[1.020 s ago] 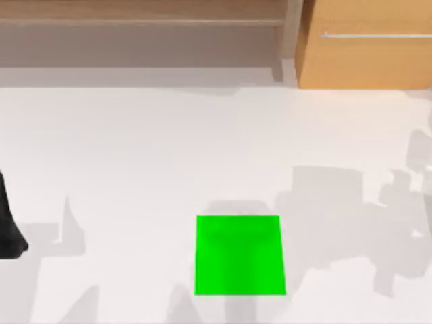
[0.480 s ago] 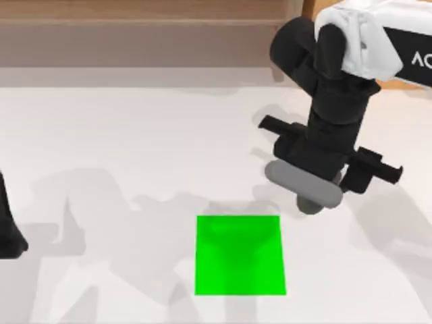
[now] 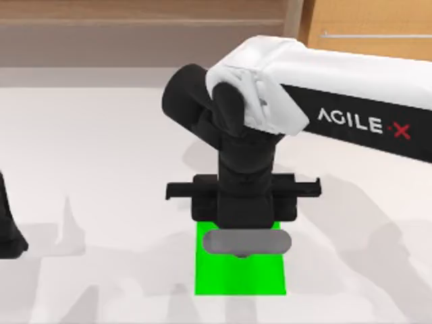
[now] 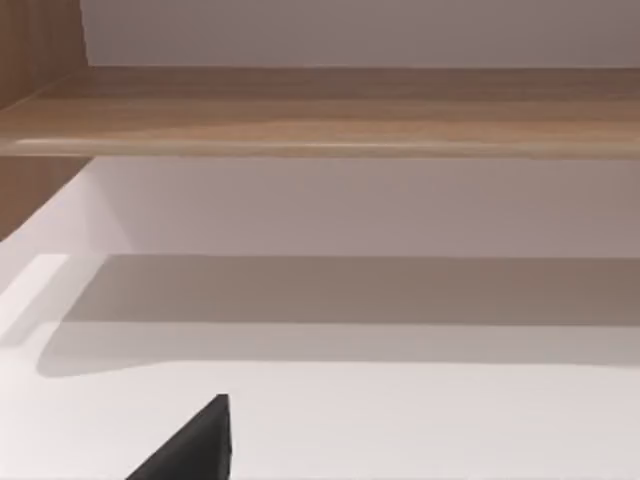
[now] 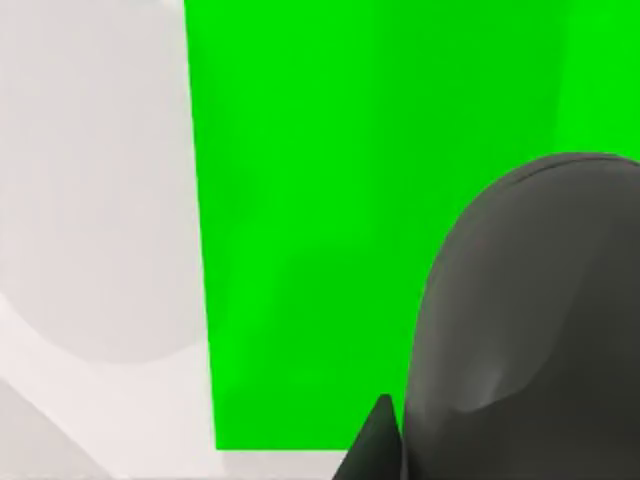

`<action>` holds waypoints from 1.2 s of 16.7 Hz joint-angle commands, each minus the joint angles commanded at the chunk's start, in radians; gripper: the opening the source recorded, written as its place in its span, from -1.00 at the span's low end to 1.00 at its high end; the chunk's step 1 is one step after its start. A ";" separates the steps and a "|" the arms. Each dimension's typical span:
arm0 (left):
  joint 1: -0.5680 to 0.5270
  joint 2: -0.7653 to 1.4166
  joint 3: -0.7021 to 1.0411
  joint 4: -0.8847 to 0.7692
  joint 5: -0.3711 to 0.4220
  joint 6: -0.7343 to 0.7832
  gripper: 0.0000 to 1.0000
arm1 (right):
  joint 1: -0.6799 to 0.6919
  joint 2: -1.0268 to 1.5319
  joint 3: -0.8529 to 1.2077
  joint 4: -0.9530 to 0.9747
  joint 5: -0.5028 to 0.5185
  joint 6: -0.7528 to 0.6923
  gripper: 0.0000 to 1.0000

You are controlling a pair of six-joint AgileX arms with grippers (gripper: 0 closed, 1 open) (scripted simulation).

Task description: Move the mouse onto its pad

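Observation:
The grey mouse (image 3: 246, 241) points front to back under my right gripper (image 3: 244, 226), which is shut on it from above. It is over the far half of the green pad (image 3: 239, 277) near the table's front middle. I cannot tell whether the mouse touches the pad. In the right wrist view the mouse (image 5: 530, 320) looms close, with the green pad (image 5: 320, 200) spread behind it and a dark fingertip (image 5: 380, 440) beside it. My left gripper (image 3: 8, 229) is parked at the table's left edge.
A long wooden shelf (image 3: 142, 17) runs along the back, and a wooden cabinet (image 3: 364, 47) with a metal handle stands at the back right. The white table (image 3: 101, 155) lies open to the left of the pad.
My right arm came in from the right carrying the mouse. It swung left and toward the front, from beside the pad's far right corner to over the pad. The left arm has not moved.

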 joint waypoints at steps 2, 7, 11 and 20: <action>0.000 0.000 0.000 0.000 0.000 0.000 1.00 | 0.000 0.000 0.000 0.000 0.000 0.000 -1.00; 0.000 0.000 0.000 0.000 0.000 0.000 1.00 | -0.001 -0.001 -0.010 0.006 -0.015 0.000 -1.00; 0.000 0.000 0.000 0.000 0.000 0.000 1.00 | 0.009 0.012 -0.032 0.023 -0.060 -0.008 -1.00; 0.000 0.000 0.000 0.000 0.000 0.000 1.00 | 0.008 0.029 -0.091 0.105 -0.077 -0.009 -1.00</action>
